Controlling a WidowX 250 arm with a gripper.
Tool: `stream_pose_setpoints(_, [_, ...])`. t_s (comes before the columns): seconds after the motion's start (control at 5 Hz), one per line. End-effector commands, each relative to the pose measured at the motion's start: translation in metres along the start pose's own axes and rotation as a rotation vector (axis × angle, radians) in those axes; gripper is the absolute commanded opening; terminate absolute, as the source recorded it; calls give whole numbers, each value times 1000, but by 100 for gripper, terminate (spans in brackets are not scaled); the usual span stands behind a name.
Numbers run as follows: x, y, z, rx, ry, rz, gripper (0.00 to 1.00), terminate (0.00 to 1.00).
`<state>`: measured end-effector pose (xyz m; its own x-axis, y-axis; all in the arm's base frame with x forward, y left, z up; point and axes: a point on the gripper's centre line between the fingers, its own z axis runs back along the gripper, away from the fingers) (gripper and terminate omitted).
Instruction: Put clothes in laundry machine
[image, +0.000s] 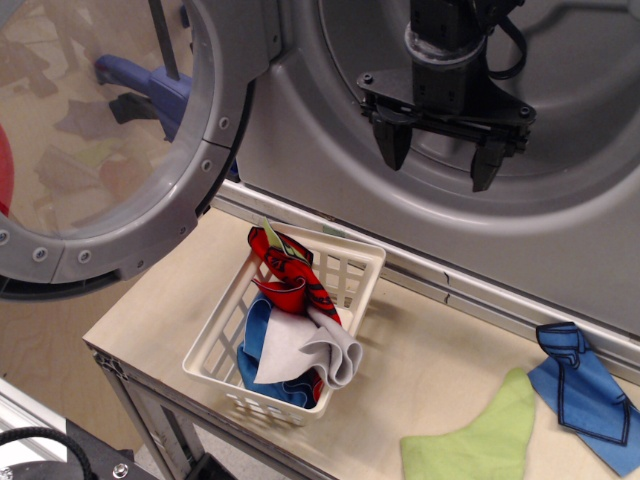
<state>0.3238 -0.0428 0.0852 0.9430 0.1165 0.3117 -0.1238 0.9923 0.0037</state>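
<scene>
The clothes lie bundled in a small white slatted basket (232, 375): a red cloth with black pattern (290, 275) on top, a light grey cloth (300, 348) in front, and a bright blue cloth (258, 330) under them. My gripper (440, 160) hangs above and to the right of the basket, in front of the laundry machine's drum opening (560, 120). Its two black fingers are apart and hold nothing. The round porthole door (120, 130) with its bolted grey rim stands swung open at the left.
The basket stands on a light wooden table (430, 360) in front of the machine. A lime green cloth (480, 435) and a blue cloth with dark stitched edges (585, 395) lie on the table at the right. The table's front edge runs along the bottom left.
</scene>
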Motion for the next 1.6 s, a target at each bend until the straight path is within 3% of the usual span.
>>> stream_pose_setpoints(0.0, [0,0,0,0,0,0,100,0])
stream_pose_setpoints(0.2, [-16,6,6,-65,33,204,100,0])
stream_pose_setpoints(0.4, [-32,19,10,-64,53,386,100,0])
stream_pose_setpoints(0.6, [-50,39,9,0,34,624,100,0])
stream_pose_setpoints(0.8, [-58,56,4,-3,-9,718,100,0])
stream_pose_setpoints(1.0, [-65,69,-16,13,58,767,100,0])
stream_pose_setpoints(1.4, [-78,88,-42,128,103,873,100,0])
